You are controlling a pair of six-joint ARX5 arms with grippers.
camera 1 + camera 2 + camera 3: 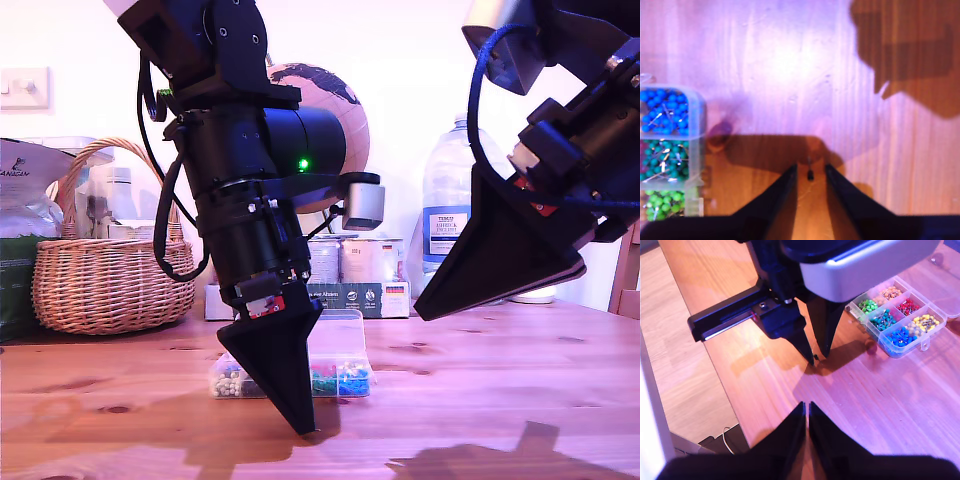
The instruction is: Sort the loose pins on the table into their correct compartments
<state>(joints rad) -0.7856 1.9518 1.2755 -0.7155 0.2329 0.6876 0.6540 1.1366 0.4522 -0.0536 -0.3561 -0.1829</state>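
Black-headed, 1 tiny metal-shafted pin (810,174) lies unsorted on the reddish-brown pine bench (790,75) between my first end effector's (810,172) parted jaws, beside the clear plastic compartment box (900,315); my second end effector (806,407) hangs closed, empty.

You're in a home room: wicker basket (105,262) of groceries, globe (335,105), big water bottle (452,195), wall light switch (24,88), tins (355,260) on a pine table (480,380).
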